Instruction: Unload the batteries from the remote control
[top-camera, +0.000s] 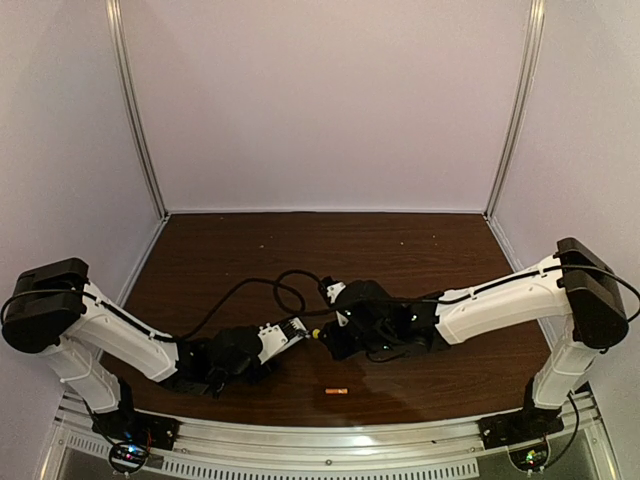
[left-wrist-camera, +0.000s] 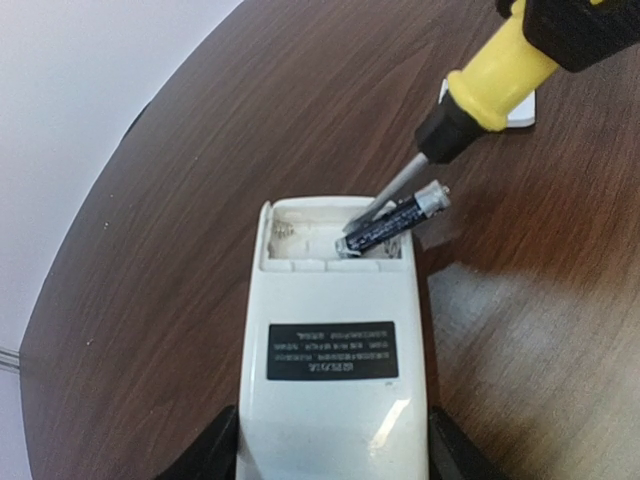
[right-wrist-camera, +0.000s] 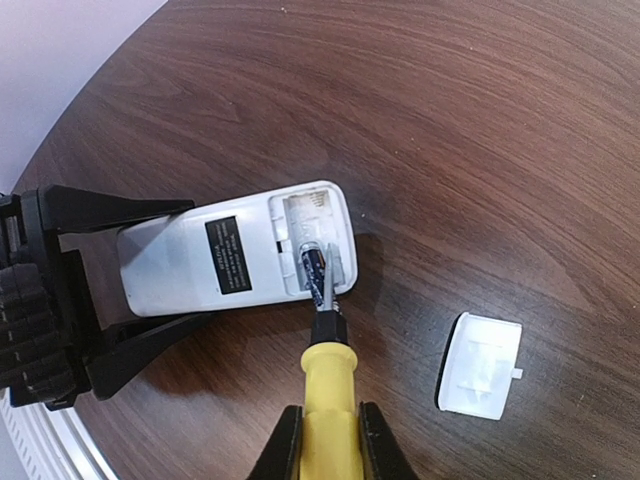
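Top camera is looking down from over the 6 o'clock edge of the table (top-camera: 420, 250) toward 12, far off. Wrist cameras are looking close at the remote (left-wrist-camera: 330, 350), sharing it from different sides.

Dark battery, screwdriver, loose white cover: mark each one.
dark battery (left-wrist-camera: 395, 222), left wrist view, middle of its body.
screwdriver (right-wrist-camera: 328, 385), right wrist view, yellow handle.
loose white cover (right-wrist-camera: 480, 365), right wrist view, centre of its inner face.

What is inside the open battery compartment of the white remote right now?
One dark cylindrical battery, tilted with one end lifted past the rim, and the metal tip of the yellow-handled screwdriver against it. The neighbouring slot looks empty. The floor under the battery is covered.
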